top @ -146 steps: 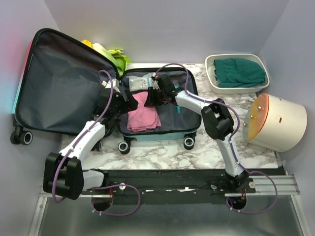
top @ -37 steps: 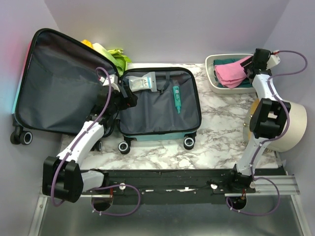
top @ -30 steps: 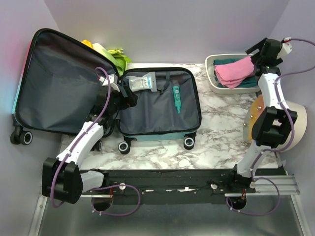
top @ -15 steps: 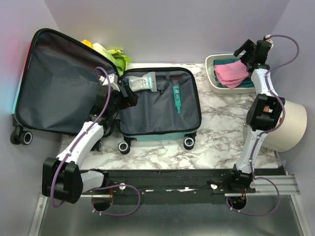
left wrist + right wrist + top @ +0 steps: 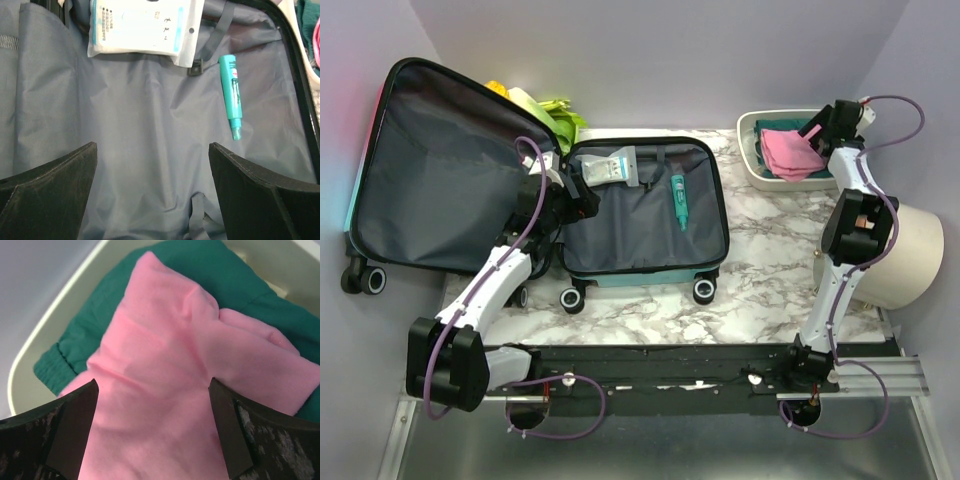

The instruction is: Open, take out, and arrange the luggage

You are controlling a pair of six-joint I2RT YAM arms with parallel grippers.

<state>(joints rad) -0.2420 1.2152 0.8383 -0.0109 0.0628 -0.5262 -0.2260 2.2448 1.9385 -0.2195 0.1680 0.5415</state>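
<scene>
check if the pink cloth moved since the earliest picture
Yes. The pink cloth went from the suitcase rightward into the white tray, onto the green cloth.

- A white-and-grey marble-patterned tabletop (image 5: 760, 240) carries everything.
- A pink-to-teal hard-shell child's suitcase (image 5: 640, 225) lies open on the tabletop's left half, with its wheels toward the near edge.
- A white rectangular plastic tray (image 5: 746, 148) sits at the far right corner.
- A cream cylindrical drum (image 5: 910, 255) lies on its side by the right edge.

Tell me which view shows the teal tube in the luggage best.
The left wrist view: the teal tube lies close and sharp on the lining of the luggage. The top external view shows it small. The right wrist view shows none of it.
</scene>
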